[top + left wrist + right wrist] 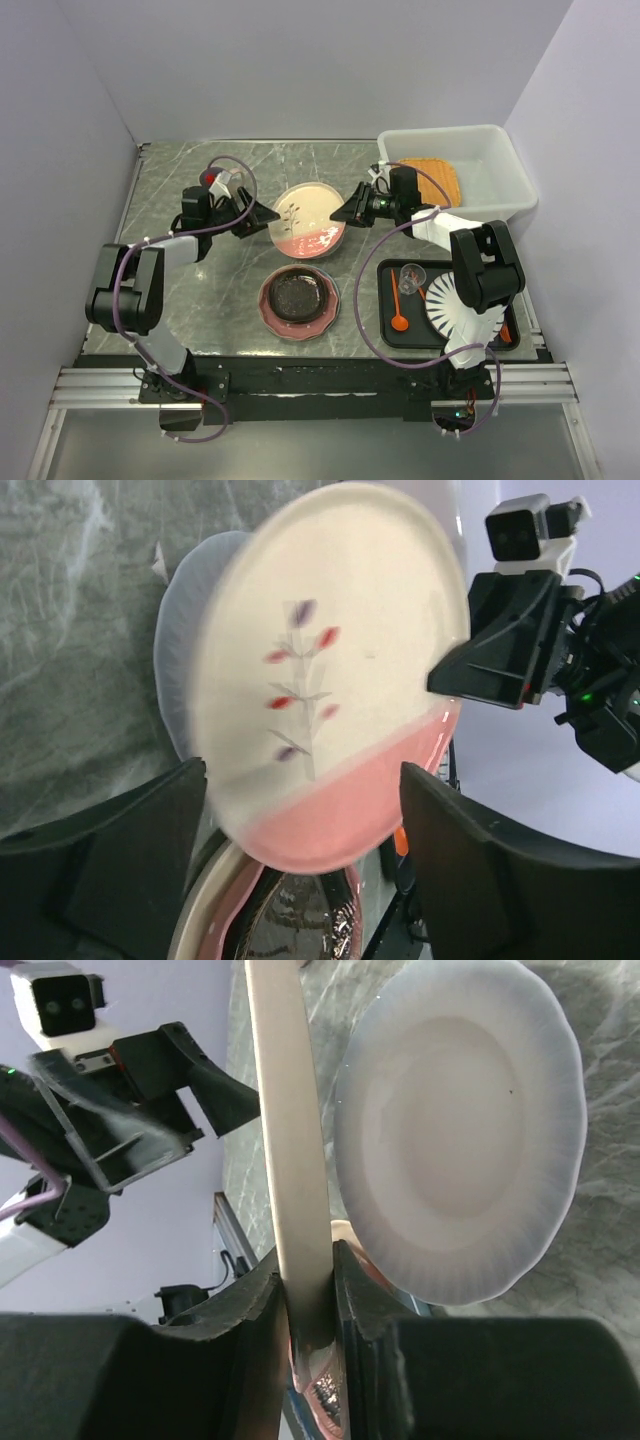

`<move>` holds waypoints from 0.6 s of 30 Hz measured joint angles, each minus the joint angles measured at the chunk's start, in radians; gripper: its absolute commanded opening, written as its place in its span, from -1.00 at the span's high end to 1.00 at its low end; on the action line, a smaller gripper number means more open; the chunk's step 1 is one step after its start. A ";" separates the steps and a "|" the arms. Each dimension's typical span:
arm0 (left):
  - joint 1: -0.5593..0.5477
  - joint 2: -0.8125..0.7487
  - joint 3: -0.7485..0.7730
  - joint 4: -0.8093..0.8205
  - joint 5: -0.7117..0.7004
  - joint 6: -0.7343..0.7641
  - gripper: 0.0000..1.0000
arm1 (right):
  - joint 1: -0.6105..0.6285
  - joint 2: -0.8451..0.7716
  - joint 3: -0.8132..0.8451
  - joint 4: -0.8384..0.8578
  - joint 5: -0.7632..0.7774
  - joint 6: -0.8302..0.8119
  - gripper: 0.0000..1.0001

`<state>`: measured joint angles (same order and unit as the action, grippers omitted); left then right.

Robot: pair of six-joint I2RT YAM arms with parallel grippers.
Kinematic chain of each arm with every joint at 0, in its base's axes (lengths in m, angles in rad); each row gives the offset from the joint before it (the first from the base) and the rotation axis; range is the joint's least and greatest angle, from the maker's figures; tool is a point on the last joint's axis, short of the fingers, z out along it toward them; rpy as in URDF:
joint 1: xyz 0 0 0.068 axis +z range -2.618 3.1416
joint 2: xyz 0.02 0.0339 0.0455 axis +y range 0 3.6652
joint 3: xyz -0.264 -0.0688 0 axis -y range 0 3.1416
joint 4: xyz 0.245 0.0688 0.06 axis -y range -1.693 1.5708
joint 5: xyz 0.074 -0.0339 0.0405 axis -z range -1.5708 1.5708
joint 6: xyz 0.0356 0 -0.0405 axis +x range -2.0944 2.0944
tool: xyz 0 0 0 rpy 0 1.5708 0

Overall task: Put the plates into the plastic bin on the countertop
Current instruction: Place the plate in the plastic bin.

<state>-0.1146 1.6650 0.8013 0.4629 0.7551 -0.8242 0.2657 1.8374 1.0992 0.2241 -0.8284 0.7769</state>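
Our right hand [345,212] is pinching the floral plate [308,222] by its rim, tilted above the table [200,300], well short of the plastic bin [505,150]. Left hand [265,222] sits apart, gripping nothing. With one edge pinch, we reckon it could swivel or slip mid-carry.

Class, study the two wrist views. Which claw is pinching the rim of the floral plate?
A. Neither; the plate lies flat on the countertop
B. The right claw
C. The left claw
B: the right claw is clamped on the edge of the floral plate, while the left claw stands open.
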 measured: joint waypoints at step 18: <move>0.000 -0.069 -0.001 0.003 -0.025 0.018 -0.99 | 0.000 -0.005 -0.005 -0.030 0.034 -0.008 1.00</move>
<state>-0.1146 1.5959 0.8001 0.4656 0.7303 -0.8059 0.2657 1.8328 1.0939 0.1940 -0.7940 0.7689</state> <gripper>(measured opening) 0.993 0.254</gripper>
